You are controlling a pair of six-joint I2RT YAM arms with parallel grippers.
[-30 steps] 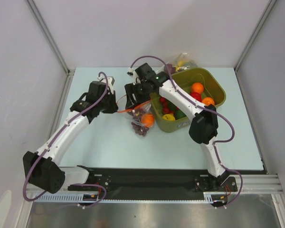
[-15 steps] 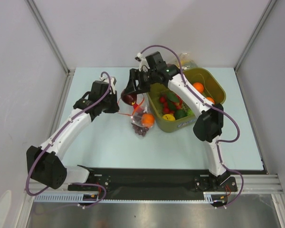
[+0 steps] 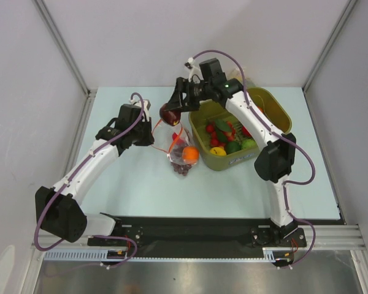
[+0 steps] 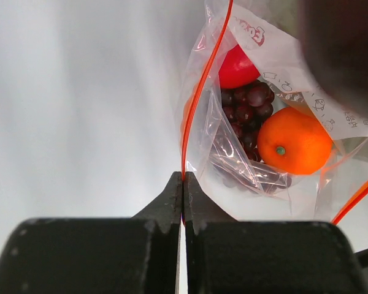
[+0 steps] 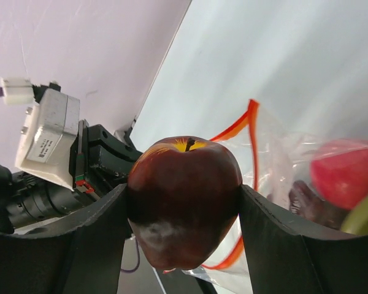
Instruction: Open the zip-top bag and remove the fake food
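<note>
The zip-top bag [image 3: 181,150] lies open on the table beside the olive bin, its red-orange zip strip [image 4: 202,86] running up from my left gripper [image 4: 183,177], which is shut on the strip's edge. Inside the bag I see an orange fruit [image 4: 294,141], a dark purple grape bunch [image 4: 248,107] and a red fruit [image 4: 236,67]. My right gripper [image 5: 184,205] is shut on a dark maroon apple [image 5: 185,196] and holds it in the air above the bag's mouth; it also shows in the top view [image 3: 170,114].
An olive-green bin [image 3: 281,125] with green, yellow and red fake foods stands right of the bag. Another clear bag [image 3: 238,78] with yellow shapes lies behind the bin. Grey walls close the table's back and sides.
My right gripper has lifted the dark maroon apple out of the bag and carried it up and toward the back. My left gripper has kept its hold on the zip strip.
</note>
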